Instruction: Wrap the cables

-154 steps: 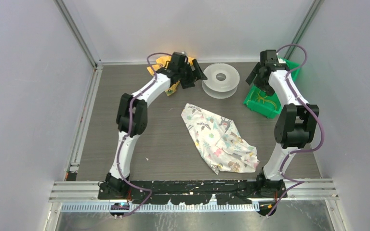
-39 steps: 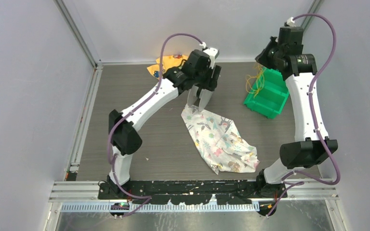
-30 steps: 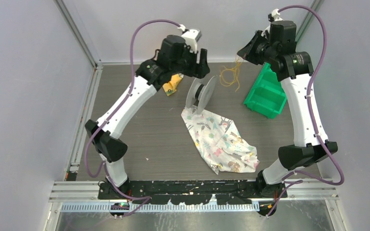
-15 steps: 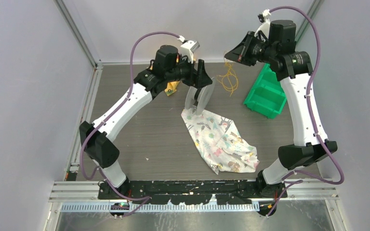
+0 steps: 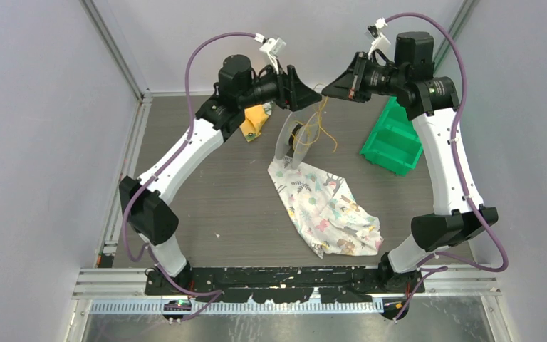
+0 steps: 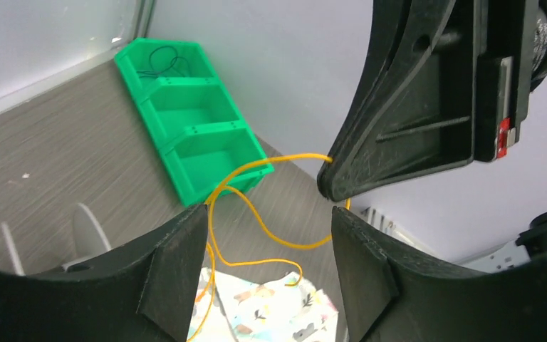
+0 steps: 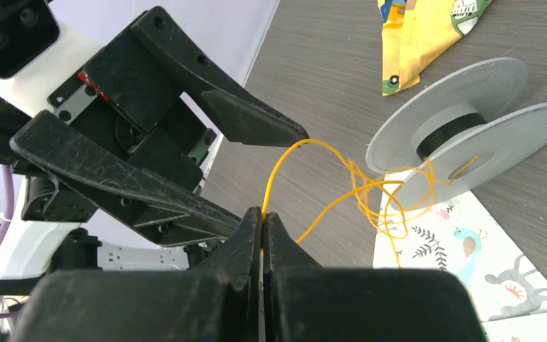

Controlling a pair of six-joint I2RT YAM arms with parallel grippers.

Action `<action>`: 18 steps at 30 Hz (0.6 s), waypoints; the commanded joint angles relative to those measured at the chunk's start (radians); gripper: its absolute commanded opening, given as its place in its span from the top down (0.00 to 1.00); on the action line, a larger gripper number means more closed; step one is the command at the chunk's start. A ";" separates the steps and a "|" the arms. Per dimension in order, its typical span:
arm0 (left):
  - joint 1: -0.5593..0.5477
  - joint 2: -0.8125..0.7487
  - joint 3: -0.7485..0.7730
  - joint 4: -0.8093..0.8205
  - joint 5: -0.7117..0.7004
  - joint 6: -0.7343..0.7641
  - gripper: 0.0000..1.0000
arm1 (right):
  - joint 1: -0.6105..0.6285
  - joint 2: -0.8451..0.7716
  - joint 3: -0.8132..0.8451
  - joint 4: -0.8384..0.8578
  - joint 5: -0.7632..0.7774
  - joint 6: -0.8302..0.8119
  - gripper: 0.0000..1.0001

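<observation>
The cables are one thin yellow-orange cord (image 5: pixel 318 122), pinched at its top in my shut right gripper (image 5: pixel 327 92). In the right wrist view the jaws (image 7: pixel 262 214) press together on the cord (image 7: pixel 360 187), whose loose loops hang down against a clear spool (image 7: pixel 463 128). The spool (image 5: pixel 291 140) stands on edge by the patterned cloth. My left gripper (image 5: pixel 312 91) is open and faces the right gripper tip to tip. In the left wrist view the cord (image 6: pixel 256 214) runs across the gap of the left gripper (image 6: pixel 269 216) without being clamped, and the right gripper's tip (image 6: pixel 330 184) sits just beyond.
A white patterned cloth (image 5: pixel 325 206) lies mid-table under the spool's edge. A green compartment bin (image 5: pixel 396 140) sits at the right, with a dark wire in its far cell (image 6: pixel 165 63). A yellow bag (image 5: pixel 256 121) lies at the back left.
My right gripper carried the cord leftward until its loops hang at the spool. My left gripper swung up and right to meet it, with its jaws narrowing slightly but staying open.
</observation>
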 commanded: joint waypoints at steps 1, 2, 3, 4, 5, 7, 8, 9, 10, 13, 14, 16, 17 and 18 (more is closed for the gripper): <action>0.005 0.033 0.037 0.127 0.041 -0.086 0.36 | 0.007 -0.051 -0.016 0.051 -0.062 -0.008 0.99; 0.005 0.043 0.045 0.124 0.034 -0.091 0.37 | 0.008 -0.055 -0.024 0.063 -0.067 0.000 0.99; 0.003 0.055 0.054 0.117 0.031 -0.093 0.39 | 0.009 -0.059 -0.029 0.073 -0.075 0.007 0.99; 0.004 0.066 0.064 0.105 0.026 -0.092 0.41 | 0.009 -0.061 -0.031 0.087 -0.085 0.014 0.99; 0.004 0.078 0.074 0.096 0.026 -0.092 0.42 | 0.009 -0.064 -0.035 0.100 -0.094 0.023 1.00; 0.005 0.091 0.082 0.091 0.032 -0.089 0.42 | 0.008 -0.069 -0.042 0.131 -0.118 0.051 0.99; 0.005 0.097 0.082 0.089 0.028 -0.087 0.42 | 0.009 -0.068 -0.044 0.149 -0.133 0.065 0.99; 0.005 0.098 0.080 0.086 0.023 -0.083 0.43 | 0.009 -0.069 -0.045 0.160 -0.144 0.078 0.99; 0.005 0.101 0.077 0.087 0.023 -0.078 0.43 | 0.009 -0.069 -0.045 0.165 -0.151 0.084 1.00; 0.004 0.101 0.071 0.094 0.021 -0.079 0.49 | 0.009 -0.069 -0.048 0.165 -0.161 0.091 0.99; 0.004 0.100 0.072 0.093 0.020 -0.076 0.55 | 0.008 -0.070 -0.049 0.157 -0.155 0.086 0.99; 0.004 0.092 0.075 0.073 0.011 -0.057 0.72 | 0.006 -0.075 -0.044 0.113 -0.110 0.055 0.99; 0.006 0.084 0.076 0.036 -0.007 -0.041 0.88 | 0.004 -0.076 -0.033 0.080 -0.053 0.027 0.99; 0.006 0.073 0.078 0.006 -0.030 -0.024 0.98 | 0.002 -0.078 -0.019 0.033 0.013 -0.002 0.95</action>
